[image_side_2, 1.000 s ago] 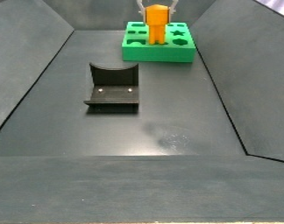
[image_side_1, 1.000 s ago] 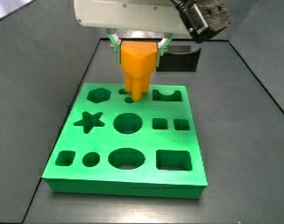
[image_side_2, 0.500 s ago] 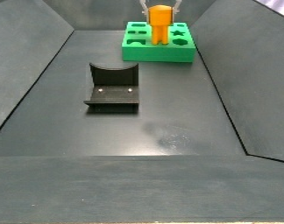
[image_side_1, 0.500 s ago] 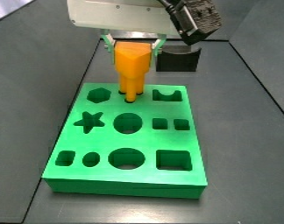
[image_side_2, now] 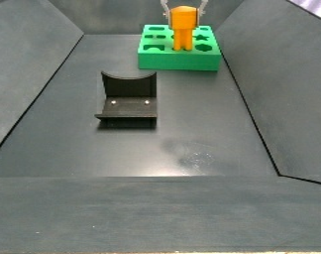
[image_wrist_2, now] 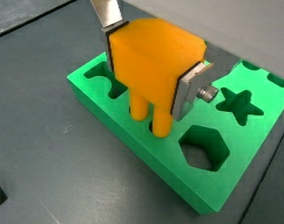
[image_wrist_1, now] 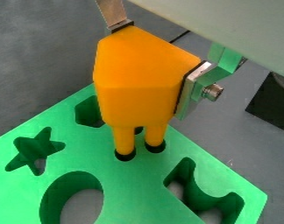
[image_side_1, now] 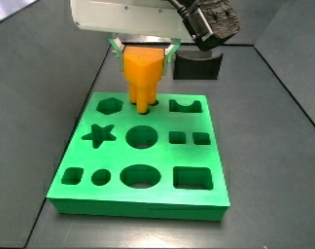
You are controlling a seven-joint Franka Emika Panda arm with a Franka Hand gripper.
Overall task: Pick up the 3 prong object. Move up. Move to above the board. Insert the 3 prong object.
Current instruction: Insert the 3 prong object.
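Gripper: the gripper [image_side_1: 145, 46] hung over the far edge of the board [image_side_1: 199, 199], clenched on the 3 prong object [image_side_1: 143, 76]; in both wrist views a silver finger plate [image_wrist_1: 200, 83] pressed flat against the block's side [image_wrist_2: 194, 83].
3 prong object: upright and orange, wedge top up between the fingers, its peg legs [image_wrist_1: 139, 142] pointing down at the board; it also showed in a side view [image_side_2: 184, 27].
Peg tips: in a wrist view they hovered just above the small round holes [image_wrist_1: 127, 157] of the board.
Board: bright green, flat on the dark floor; star cut-out [image_side_1: 99, 135] and hexagon cut-out [image_side_1: 111, 103] lay beside the legs, the big circle [image_side_1: 143, 136] just nearer the camera than them.
Fixture: the dark L-shaped bracket [image_side_2: 128, 98] stood on the floor, well apart from the board.
Black block: a dark block [image_side_1: 198, 66] sat just beyond the board's far edge.
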